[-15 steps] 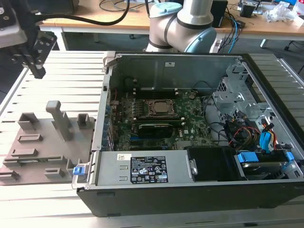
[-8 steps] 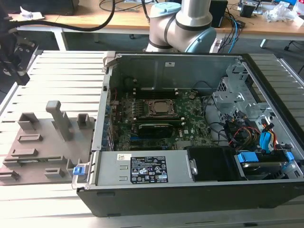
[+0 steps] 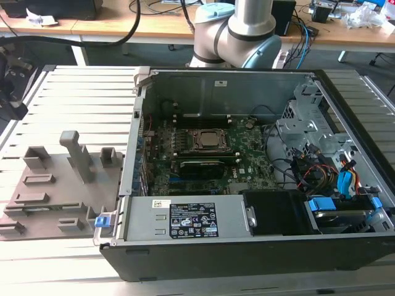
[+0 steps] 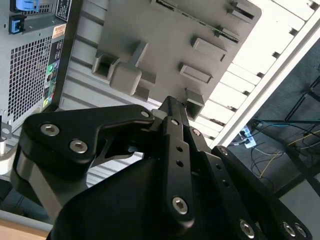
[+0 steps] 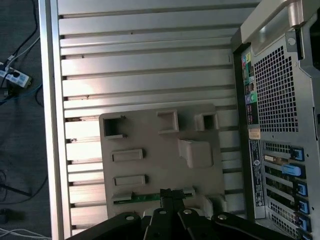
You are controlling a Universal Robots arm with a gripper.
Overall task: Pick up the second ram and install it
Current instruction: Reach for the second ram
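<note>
We see the gripper [image 5: 168, 193] at bottom centre of the first wrist view, fingers together and empty. The second ram [image 5: 135, 199] lies in the tray [image 5: 150, 135] there. We judge this the approach; a grasp needs the fingers opened.

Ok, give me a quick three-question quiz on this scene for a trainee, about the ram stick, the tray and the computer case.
1. True or false: the second ram lies in the grey holder tray, not yet in the motherboard.
2. In the exterior view, on which side of the tray does the computer case stand?
3. In the first wrist view, the gripper points at: A the tray, by the ram; B the motherboard; C the computer case.
Key: 1 true; 2 the exterior view's right; 3 A.
</note>
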